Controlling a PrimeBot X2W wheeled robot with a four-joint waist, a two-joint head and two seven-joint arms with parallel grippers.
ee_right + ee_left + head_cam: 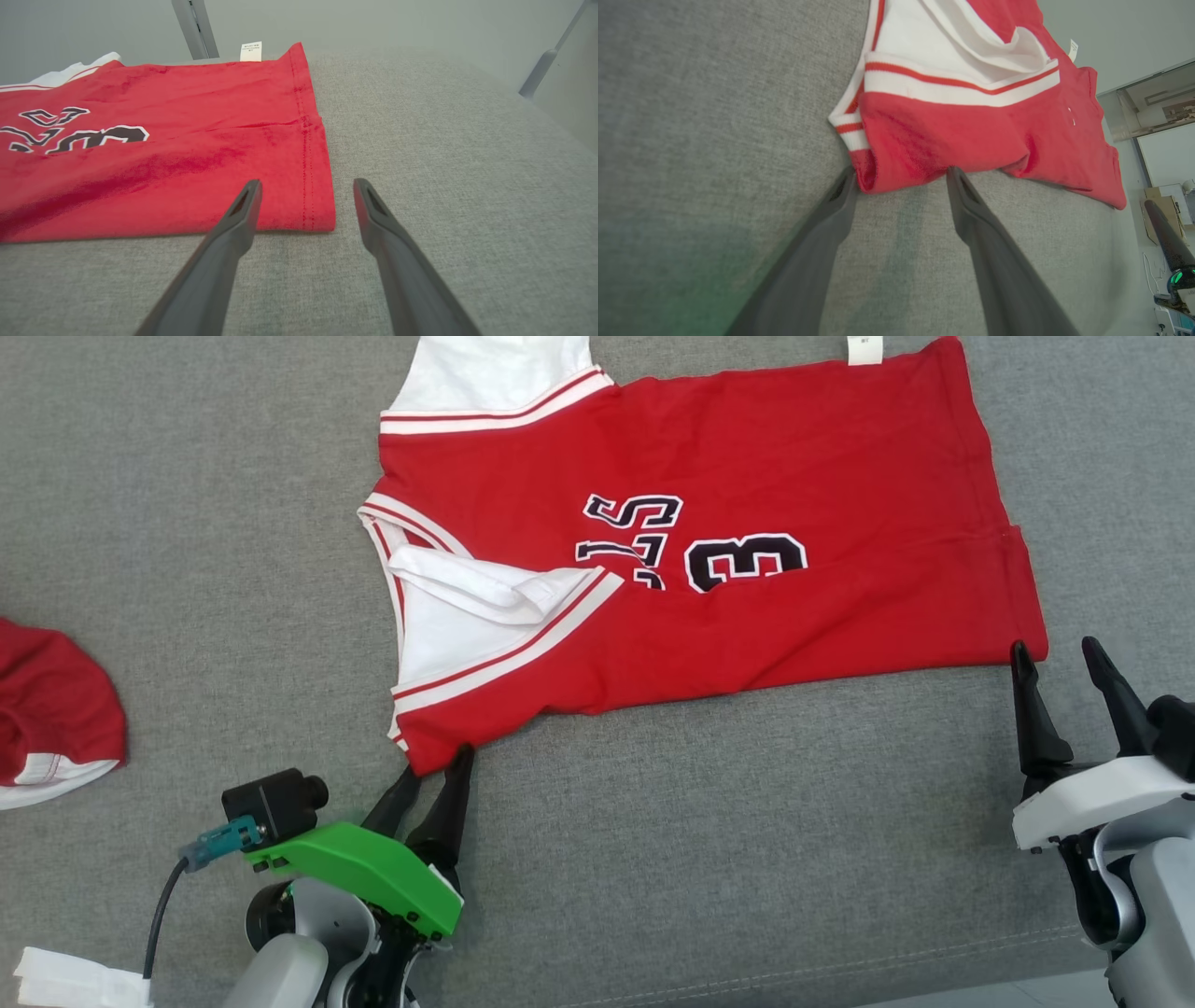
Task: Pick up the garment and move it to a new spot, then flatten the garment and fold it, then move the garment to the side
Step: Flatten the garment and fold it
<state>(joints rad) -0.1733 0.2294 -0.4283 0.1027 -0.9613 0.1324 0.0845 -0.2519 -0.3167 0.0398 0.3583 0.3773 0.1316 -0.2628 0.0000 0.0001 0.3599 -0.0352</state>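
Note:
A red sleeveless jersey (pixel 728 625) with white trim and dark numbers lies spread on the grey cloth surface, neck to the left and hem to the right. My left gripper (pixel 437 763) is open at the near shoulder corner. In the left wrist view that corner (pixel 873 177) sits between the tips of the gripper (pixel 901 175), against the left finger. My right gripper (pixel 1056 649) is open at the near hem corner. The right wrist view shows the gripper (pixel 307 183) straddling the hem edge of the jersey (pixel 163 154), with its left finger over the cloth.
A second red garment (pixel 56 709) with white trim lies bunched at the left edge. A white block (pixel 65 980) sits at the bottom left. A white label (pixel 864 349) sticks out at the jersey's far side. The surface's front edge (pixel 1027 980) runs along the lower right.

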